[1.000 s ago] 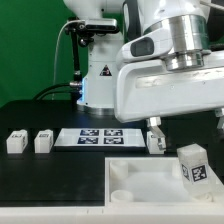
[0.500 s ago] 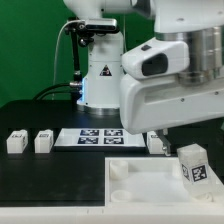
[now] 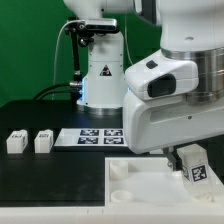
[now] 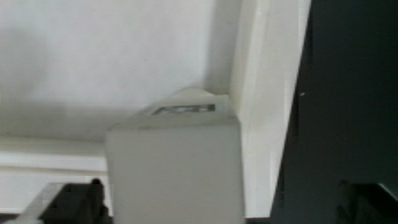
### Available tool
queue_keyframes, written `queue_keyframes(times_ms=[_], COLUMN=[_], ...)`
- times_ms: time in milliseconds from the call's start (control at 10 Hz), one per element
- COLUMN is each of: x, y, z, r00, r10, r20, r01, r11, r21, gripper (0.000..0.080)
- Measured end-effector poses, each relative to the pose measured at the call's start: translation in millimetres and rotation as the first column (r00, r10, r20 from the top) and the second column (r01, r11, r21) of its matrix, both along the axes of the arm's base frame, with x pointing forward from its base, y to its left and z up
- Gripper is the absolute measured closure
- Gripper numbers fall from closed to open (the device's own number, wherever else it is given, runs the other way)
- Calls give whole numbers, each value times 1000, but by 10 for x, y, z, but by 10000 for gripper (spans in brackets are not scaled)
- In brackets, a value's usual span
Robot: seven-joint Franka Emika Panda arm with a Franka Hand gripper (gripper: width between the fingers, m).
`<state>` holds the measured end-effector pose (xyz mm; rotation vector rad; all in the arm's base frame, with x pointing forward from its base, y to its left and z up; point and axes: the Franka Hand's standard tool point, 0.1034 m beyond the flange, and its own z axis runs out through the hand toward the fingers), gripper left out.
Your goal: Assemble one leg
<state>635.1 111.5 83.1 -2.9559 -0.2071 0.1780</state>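
A leg [image 3: 195,165], a small white block with a black-and-white tag, stands upright on the right part of the large white tray piece [image 3: 130,180]. My gripper [image 3: 180,152] has come down over it, and the arm's white hand hides only its top in the exterior view. In the wrist view the leg [image 4: 178,160] stands between my fingertips [image 4: 75,202], with my gripper [image 4: 217,205] open and gaps on both sides. Two more legs [image 3: 16,142] [image 3: 42,142] stand at the exterior view's left. The fourth leg is hidden behind the arm.
The marker board [image 3: 90,137] lies flat on the black table between the left legs and the arm. The tray piece has round sockets at its corners [image 3: 119,171]. The robot base [image 3: 100,75] stands at the back.
The arm has moved down and toward the exterior view's right, over the leg on the tray. It now hides the leg that stood by the marker board's right end.
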Motion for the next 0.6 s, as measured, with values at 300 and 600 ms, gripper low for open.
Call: queue_keyframes(times_ms=[300, 600], x=[-1, 8], y=[7, -13], z=[0, -2], r00=[999, 979], r10=[-37, -204], r20=[-6, -28], r01=[37, 203], r11=[999, 979], r21=[-4, -32], gripper=[374, 506])
